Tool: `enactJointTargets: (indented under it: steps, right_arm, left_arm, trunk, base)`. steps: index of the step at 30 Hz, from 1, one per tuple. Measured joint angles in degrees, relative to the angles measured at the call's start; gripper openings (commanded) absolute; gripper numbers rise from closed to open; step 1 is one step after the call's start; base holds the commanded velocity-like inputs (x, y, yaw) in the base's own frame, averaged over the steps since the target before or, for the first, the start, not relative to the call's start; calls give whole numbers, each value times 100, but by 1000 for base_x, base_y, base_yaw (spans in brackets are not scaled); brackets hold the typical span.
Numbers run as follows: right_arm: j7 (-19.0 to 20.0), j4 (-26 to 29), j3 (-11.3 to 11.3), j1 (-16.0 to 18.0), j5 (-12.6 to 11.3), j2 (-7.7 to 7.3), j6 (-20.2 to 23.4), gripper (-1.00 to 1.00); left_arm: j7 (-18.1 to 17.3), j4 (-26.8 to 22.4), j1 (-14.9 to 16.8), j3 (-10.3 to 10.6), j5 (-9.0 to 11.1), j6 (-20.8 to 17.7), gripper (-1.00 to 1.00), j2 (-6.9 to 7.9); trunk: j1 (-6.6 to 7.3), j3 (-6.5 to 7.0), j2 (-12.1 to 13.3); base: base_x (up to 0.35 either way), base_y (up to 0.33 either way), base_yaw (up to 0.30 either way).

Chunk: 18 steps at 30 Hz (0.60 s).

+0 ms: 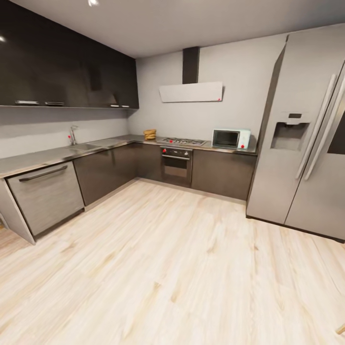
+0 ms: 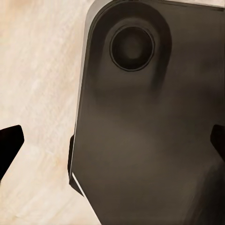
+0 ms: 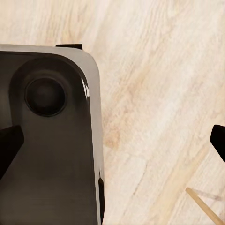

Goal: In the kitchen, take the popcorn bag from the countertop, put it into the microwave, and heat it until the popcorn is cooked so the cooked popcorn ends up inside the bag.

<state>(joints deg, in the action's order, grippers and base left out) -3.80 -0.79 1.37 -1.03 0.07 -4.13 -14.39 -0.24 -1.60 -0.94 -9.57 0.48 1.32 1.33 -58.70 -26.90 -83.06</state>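
Across the room the mustard-tan popcorn bag sits on the grey steel countertop, in the far corner just left of the gas hob. At this distance no popcorn can be made out. The pale mint-blue microwave stands on the same worktop right of the hob, its dark door closed. In the left wrist view my left gripper hangs open over the robot's dark base, holding nothing. My right gripper is open too, above the base edge and the wooden floor.
A tall steel fridge stands at the right. The built-in oven is under the hob, a dishwasher at the near left, and a faucet over the sink. Pale wooden floor stretches between me and the cabinets.
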Motion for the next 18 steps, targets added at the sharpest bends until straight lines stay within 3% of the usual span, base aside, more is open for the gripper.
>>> enactJointTargets:
  steps: [18]
  right_arm:
    - [0, 0, 0, -1, 0, 2, 1, 100]
  left_arm:
    - [0, 0, 0, 0, 0, -3, 100, 0]
  trunk:
    - [0, 0, 0]
  base:
    - [202, 0, 0]
